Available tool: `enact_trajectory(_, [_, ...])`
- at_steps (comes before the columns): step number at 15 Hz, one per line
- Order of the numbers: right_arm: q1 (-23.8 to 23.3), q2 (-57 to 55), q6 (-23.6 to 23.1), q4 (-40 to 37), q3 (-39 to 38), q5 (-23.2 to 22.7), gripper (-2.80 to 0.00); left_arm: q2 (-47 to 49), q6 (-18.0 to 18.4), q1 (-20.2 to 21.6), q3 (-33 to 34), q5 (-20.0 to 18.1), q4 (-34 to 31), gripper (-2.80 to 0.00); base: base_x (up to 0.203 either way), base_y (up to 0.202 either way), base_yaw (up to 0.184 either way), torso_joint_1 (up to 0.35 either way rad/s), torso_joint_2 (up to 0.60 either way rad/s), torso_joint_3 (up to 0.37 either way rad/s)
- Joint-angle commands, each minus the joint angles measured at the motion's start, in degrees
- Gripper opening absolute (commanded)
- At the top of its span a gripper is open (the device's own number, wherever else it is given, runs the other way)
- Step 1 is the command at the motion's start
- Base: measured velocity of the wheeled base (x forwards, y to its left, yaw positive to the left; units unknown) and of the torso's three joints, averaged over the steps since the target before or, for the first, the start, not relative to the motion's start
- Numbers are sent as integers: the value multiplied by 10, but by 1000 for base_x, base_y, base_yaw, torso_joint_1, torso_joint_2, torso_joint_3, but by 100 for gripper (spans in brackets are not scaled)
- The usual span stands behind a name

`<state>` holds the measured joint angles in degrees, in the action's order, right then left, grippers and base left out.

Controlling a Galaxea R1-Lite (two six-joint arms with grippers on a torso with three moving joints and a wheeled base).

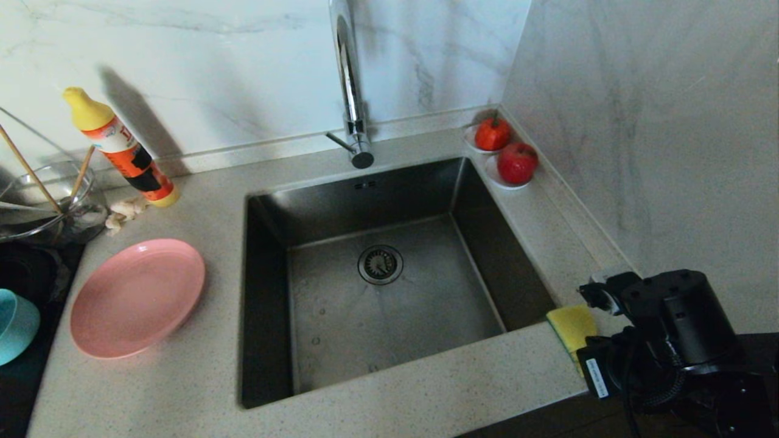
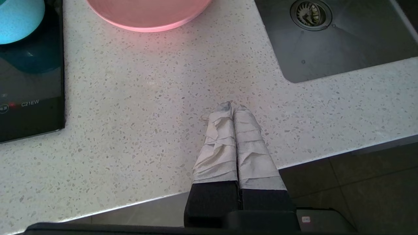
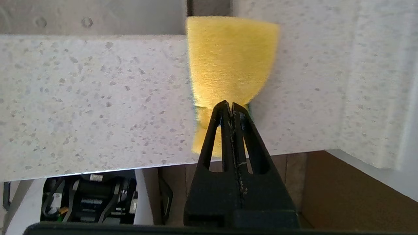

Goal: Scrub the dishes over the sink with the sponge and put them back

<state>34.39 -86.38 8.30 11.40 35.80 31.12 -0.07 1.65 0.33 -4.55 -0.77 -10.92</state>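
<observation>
- Sponge (image 3: pixel 230 62) first: it lies flat on the counter (image 1: pixel 426 377) at the sink's front right corner, yellow face up, with only a sliver of the dark green scouring layer showing at its edge. You should expect it to be light, soft and compressible — it will squash under the fingers rather than resist, so take it across its short width, near the middle, and close well in.
- Right gripper (image 3: pixel 231 106) is clenched with nothing between its black fingers, its tips poised over the sponge's near end; whether they touch the foam cannot be told. You will need to spread the fingers before any grasp.
- Left gripper (image 2: pixel 232 106) is also clenched and empty, its cloth-wrapped fingers hanging above bare counter near the front edge, well apart from the dishes.
- Pink plate (image 1: pixel 137 297) sits on the counter left of the sink (image 1: pixel 377 267). It looks smooth, stiff and glossy — probably slippery once wet — and so shallow that the raised rim is your only real purchase; pinch the rim nearest the sink.
- Teal bowl (image 1: pixel 15 325) rests on the dark cooktop (image 2: pixel 29 81) at the far left, mostly out of frame; its rounded wall suggests a rim grip too.
- Chopsticks (image 1: pixel 27 167) lean in the clear glass bowl (image 1: pixel 42 204) behind the plate: thin, light, rigid wood, likely to roll or twist in a pinch.
- Sink is deep, brushed steel with a round drain strainer (image 1: pixel 380 264) and a tall chrome tap (image 1: pixel 352 91); the counter is speckled stone, hard and unforgiving to a dropped dish.
</observation>
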Motion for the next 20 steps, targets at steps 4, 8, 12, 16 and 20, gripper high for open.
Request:
enact_trajectory(4, [4,37,0,3,5,11,-280,0,0,0,0,0,-1,-280,0,0,0,0,0,0])
enact_trajectory(8, [26,103,-3,-38,19,8,-280,0,0,0,0,0,-1,-280,0,0,0,0,0,0])
enact_trajectory(12, [37,187,-9,-52,18,-12,-280,0,0,0,0,0,-1,-280,0,0,0,0,0,0])
enact_trajectory(16, [20,293,-17,-57,-2,-106,-280,0,0,0,0,0,-1,-280,0,0,0,0,0,0])
enact_trajectory(20, [-67,423,-59,-89,-33,-235,-280,0,0,0,0,0,-1,-280,0,0,0,0,0,0])
